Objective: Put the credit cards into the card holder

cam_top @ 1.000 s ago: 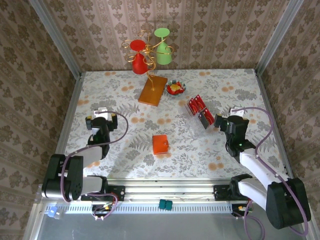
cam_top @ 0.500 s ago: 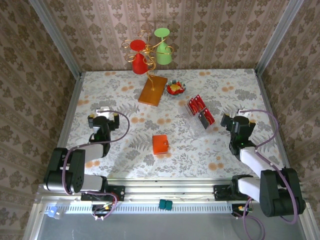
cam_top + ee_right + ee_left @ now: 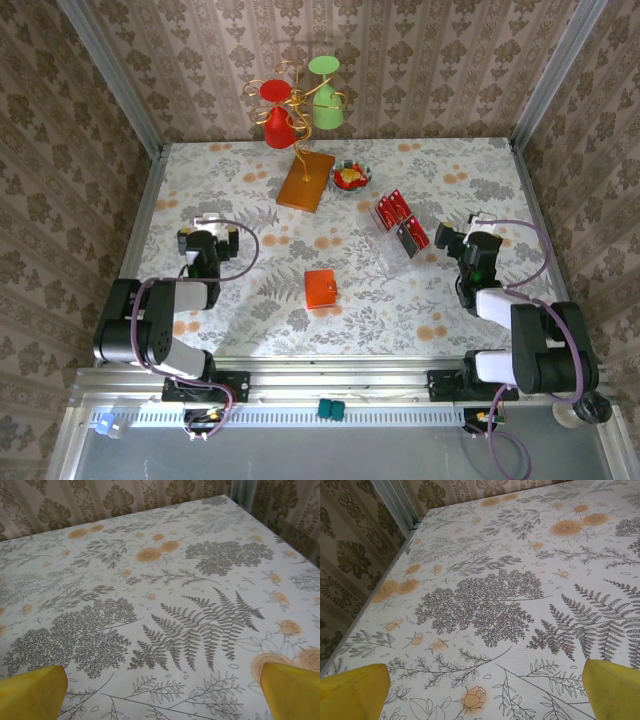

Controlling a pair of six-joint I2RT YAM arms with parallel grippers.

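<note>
Down low: L claw (image 3: 209, 223), R claw (image 3: 466, 226)

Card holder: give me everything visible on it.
The card holder is a small orange square, apparently folded shut with only its outer face showing; the material is unclear. It lies flat, slightly skewed, around the middle of the floral table, on the near side of the credit cards and apart from them. Only the table touches it.
</note>
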